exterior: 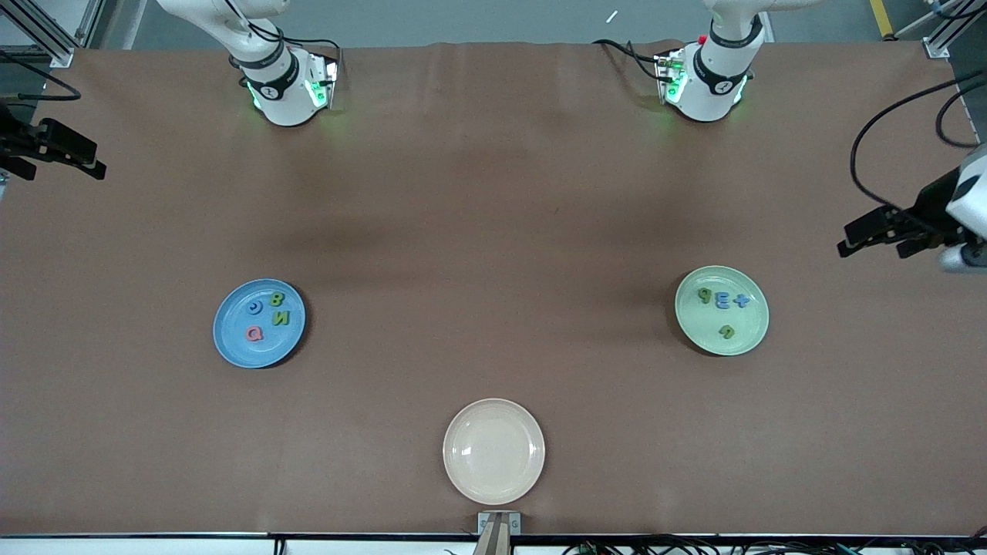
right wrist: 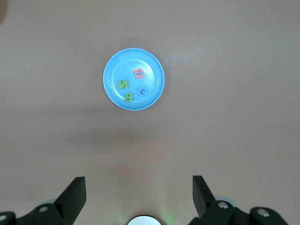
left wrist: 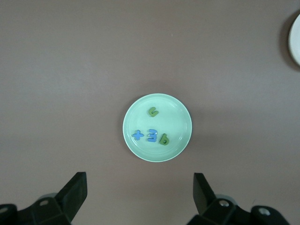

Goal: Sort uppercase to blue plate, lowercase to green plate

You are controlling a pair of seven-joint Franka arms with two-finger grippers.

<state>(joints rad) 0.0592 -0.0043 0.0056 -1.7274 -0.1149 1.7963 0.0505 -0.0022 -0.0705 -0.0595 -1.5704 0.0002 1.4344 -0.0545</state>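
Uppercase letters B (exterior: 277, 299), N (exterior: 281, 317), Q (exterior: 254, 333) and the blue ring (exterior: 255, 307) all lie in the blue plate (exterior: 231, 351), toward the right arm's end of the surface; the four lowercase pieces (exterior: 722, 301) lie in the green plate (exterior: 759, 327), toward the left arm's end. A cream plate (exterior: 493, 486), nearest the front camera, holds nothing. Sorting looks complete, which likely explains why the left gripper (exterior: 879, 235) and right gripper (exterior: 73, 158) hang wide open and empty at the surface's ends, clear of the plates
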